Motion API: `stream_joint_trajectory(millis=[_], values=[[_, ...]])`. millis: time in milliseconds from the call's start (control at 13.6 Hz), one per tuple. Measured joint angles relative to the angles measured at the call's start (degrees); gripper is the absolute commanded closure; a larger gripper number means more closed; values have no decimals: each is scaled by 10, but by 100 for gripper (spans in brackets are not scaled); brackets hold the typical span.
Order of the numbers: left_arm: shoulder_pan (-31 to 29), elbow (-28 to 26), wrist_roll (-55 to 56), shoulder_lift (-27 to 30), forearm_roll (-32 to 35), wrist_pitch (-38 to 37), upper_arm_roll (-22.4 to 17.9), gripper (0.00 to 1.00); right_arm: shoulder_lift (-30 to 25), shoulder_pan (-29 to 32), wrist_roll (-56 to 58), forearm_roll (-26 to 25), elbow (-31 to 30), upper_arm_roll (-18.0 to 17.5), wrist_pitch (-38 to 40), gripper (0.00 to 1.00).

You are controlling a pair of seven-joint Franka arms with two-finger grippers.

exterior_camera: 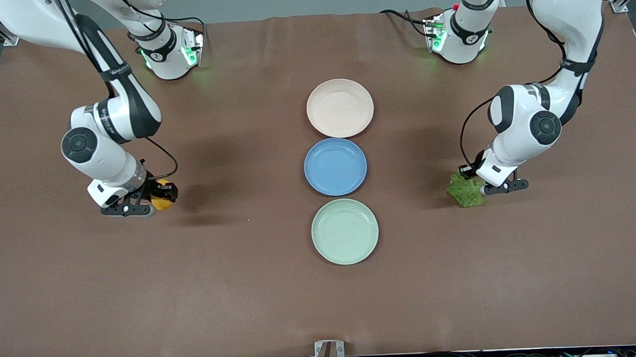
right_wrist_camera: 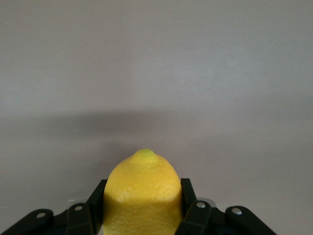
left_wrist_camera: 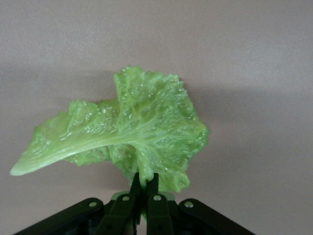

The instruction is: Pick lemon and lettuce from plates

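At the frame's lower left the right gripper [exterior_camera: 146, 201] clamps the firm, smooth lemon [exterior_camera: 161, 200] across its middle, while at lower right the left gripper [exterior_camera: 489, 188] pinches the light, floppy lettuce [exterior_camera: 464, 190] by its edge, all three plates [exterior_camera: 340, 108] bare.

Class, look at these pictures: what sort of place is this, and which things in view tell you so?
Probably a robotics lab: two arms over a brown-covered table, three plates in a row, bare of food, and the left gripper holding lettuce, the right gripper a lemon.
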State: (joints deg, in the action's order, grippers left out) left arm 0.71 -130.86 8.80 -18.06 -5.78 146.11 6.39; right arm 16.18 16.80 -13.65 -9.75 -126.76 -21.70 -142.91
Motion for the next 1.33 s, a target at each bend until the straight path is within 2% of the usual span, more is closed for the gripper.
stream_joint_trajectory(millis=[74,147,516,811,885,959,1032,1327], values=[[0,0,0,-1,0,0,0,19,7,12,14,0,-7,0,-10,98],[0,0,0,-1,0,2,0,0,15,18,21,0,-14,0,-22,98],[0,23,0,13,2,-17,2,0,51,18,26,-2,-30,-2,-63,98],[-2,74,-4,55,32,-142,1,0,69,18,30,-3,-30,-2,-74,95],[-4,92,-8,69,43,-183,1,0,72,18,30,-3,-30,-2,-75,86],[-7,109,-13,83,47,-217,1,0,74,18,30,-3,-30,-2,-76,28],[-8,124,-20,97,47,-244,1,0,74,18,30,-3,-30,-2,-76,0],[-17,186,-53,153,47,-360,0,0,74,18,30,-3,-24,-2,-76,0]])
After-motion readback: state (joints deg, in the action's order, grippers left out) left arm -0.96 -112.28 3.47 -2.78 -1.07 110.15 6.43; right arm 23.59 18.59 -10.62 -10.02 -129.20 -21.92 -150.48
